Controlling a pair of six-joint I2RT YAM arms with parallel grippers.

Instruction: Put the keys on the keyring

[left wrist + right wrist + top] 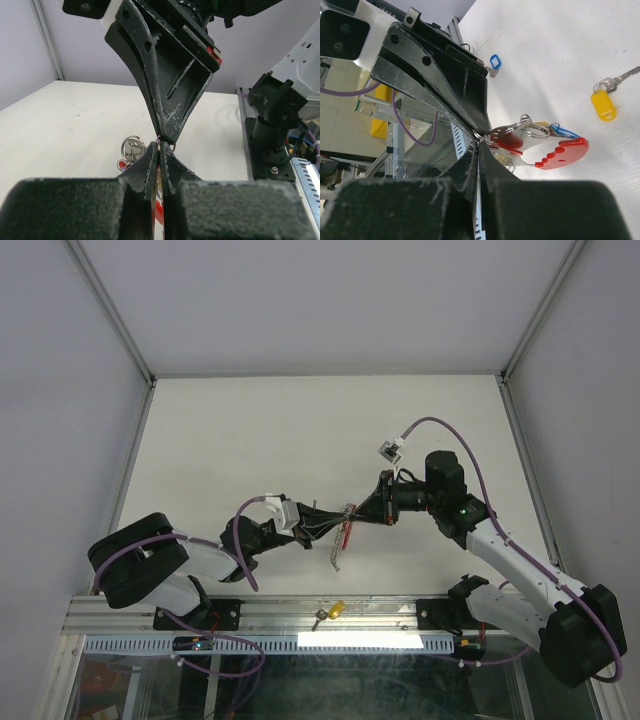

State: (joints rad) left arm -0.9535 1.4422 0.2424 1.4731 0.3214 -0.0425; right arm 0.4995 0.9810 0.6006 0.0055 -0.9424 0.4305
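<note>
The keyring [561,152], a curved red band with silver rings [132,148], hangs above the table between both grippers and carries red, blue and yellow tags. My left gripper [160,145] is shut on a thin silver part of it, with red showing below the fingers. My right gripper [480,148] is shut tip to tip against the left one [338,524], pinching a small silver ring at the same spot. Two loose keys lie on the table: a yellow-tagged one [603,103] near the front edge [337,608] and a blue-tagged one [494,62].
An aluminium rail [400,612] runs along the table's near edge, with glass and cables below it. White walls with metal posts [110,310] close in the table on three sides. The right arm's base [272,125] stands on the rail.
</note>
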